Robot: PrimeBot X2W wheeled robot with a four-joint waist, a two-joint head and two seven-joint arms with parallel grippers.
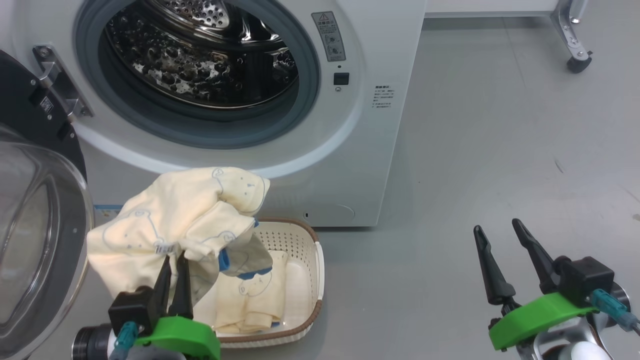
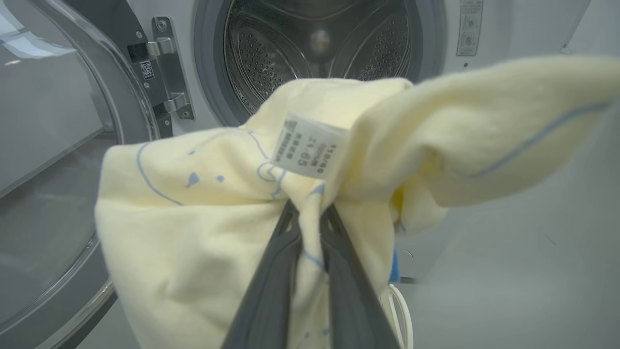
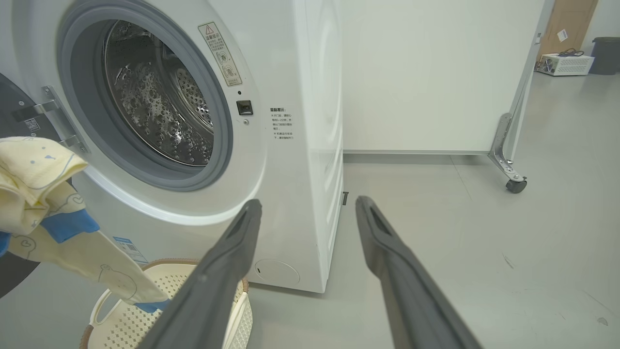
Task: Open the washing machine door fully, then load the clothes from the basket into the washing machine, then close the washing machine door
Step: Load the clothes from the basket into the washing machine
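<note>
The white washing machine (image 1: 370, 150) stands with its door (image 1: 35, 240) swung wide at the left and the steel drum (image 1: 200, 60) bare. My left gripper (image 1: 173, 261) is shut on a pale yellow garment (image 1: 170, 220), which hangs above the cream basket (image 1: 312, 280). In the left wrist view the fingers (image 2: 276, 271) pinch that garment (image 2: 203, 228) just below its white tag (image 2: 306, 151). More folded clothes (image 1: 252, 300) lie in the basket. At the lower right my right gripper (image 1: 500, 227) stands open over the floor, nothing between its fingers (image 3: 227, 261).
Grey floor (image 1: 500, 150) stretches to the right of the machine. A white panel on a castor leg (image 1: 577, 60) stands at the back right. The right wrist view shows a doorway with a bin (image 3: 605, 53) far off.
</note>
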